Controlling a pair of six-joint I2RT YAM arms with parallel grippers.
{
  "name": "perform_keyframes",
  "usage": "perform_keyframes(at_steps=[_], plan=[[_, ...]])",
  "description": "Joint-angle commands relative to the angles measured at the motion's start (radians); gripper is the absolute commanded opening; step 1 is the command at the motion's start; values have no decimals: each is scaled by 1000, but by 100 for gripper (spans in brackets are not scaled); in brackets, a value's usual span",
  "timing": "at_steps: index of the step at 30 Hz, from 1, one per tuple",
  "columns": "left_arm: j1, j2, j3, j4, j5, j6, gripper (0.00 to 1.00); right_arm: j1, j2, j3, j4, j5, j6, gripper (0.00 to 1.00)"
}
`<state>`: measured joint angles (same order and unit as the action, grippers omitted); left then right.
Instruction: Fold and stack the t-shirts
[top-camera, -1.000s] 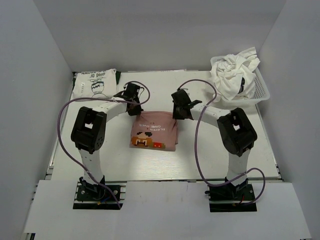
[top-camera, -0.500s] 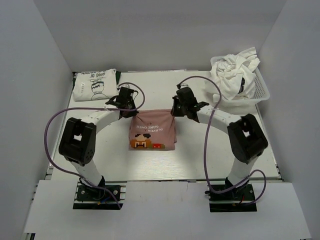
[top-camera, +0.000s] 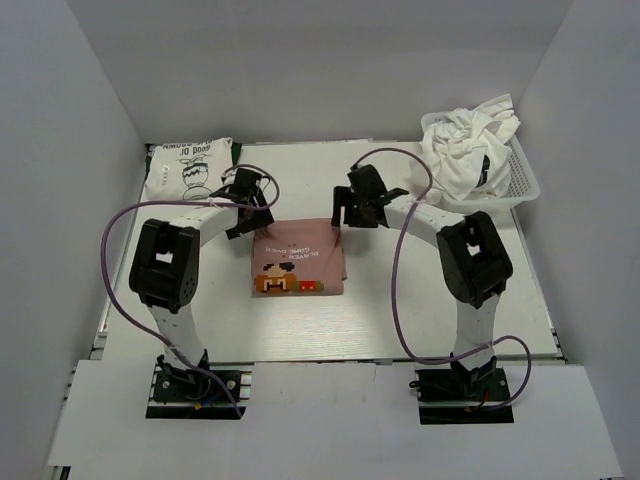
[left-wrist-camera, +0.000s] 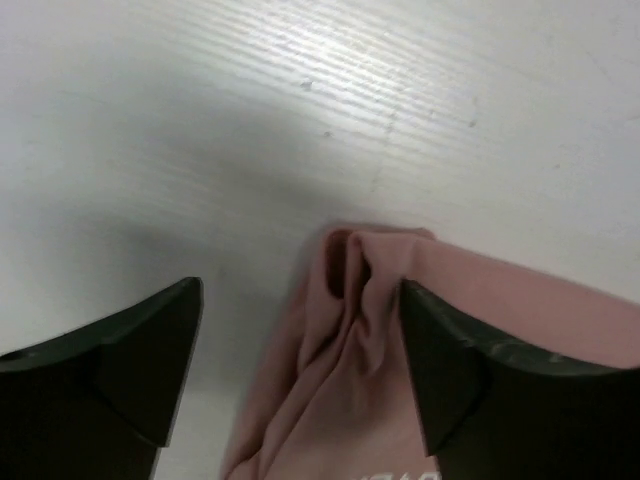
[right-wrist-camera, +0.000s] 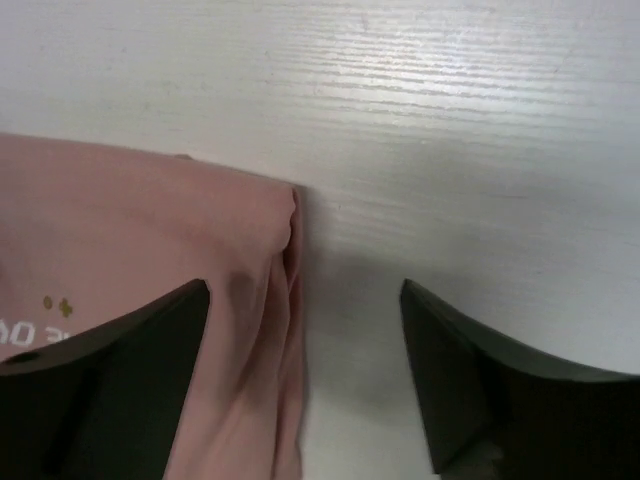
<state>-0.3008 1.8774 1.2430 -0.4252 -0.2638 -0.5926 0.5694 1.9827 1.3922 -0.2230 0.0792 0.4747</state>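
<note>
Both jaws have sprung open, empty: left gripper and right gripper hover at the pink t-shirt's far corners.

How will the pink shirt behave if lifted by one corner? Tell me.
Probably floppy: the pink shirt bunches into soft creases at its corner. Its stacked layers would likely sag apart. Pushed, it should slide or wrinkle, not roll, lying flat.

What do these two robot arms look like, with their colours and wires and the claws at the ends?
The left arm and right arm are white tubes linked by chunky black joint housings. A loose purple cable loops along each arm. The left gripper and right gripper are black, each with two blunt, wedge-shaped fingers. No markings are readable.
</note>
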Motion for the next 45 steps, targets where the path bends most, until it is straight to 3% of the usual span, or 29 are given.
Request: perform_keyframes(at_steps=[1,2,10,12,16,21,25,27,30,31,37,42,45], plan=[[8,-119,16,-69,-45,-1,90,-3,-145,-10,-33,-28,-48,90],[8,-144,0,-79,-35,-1,100,-3,-168,-21,-39,-36,-59,90],[-18,-392,-358,109,174,48,100,3,-519,-339,73,-125,-30,90],[-18,-414,-428,199,244,62,100,3,-579,-393,88,-133,-24,90],[-18,-342,-439,204,268,83,98,6,-628,-459,99,-150,-22,90],[-18,-238,-424,174,258,83,78,6,-660,-493,120,-193,-19,90],[-18,-176,-433,247,360,94,63,1,-676,-509,160,-237,-39,90],[-18,-160,-433,261,385,94,49,3,-683,-524,158,-249,-41,90],[-18,-149,-413,243,373,103,5,1,-705,-541,171,-242,-41,90],[-18,-149,-384,220,332,103,0,-2,-720,-545,175,-237,-44,90],[-18,-235,-190,86,158,203,0,-2,-792,-607,209,-197,-80,90],[-3,-259,-50,86,139,379,0,-2,-861,-668,316,-145,-136,90],[-3,-238,47,77,43,479,0,0,-890,-705,362,-128,-172,90]])
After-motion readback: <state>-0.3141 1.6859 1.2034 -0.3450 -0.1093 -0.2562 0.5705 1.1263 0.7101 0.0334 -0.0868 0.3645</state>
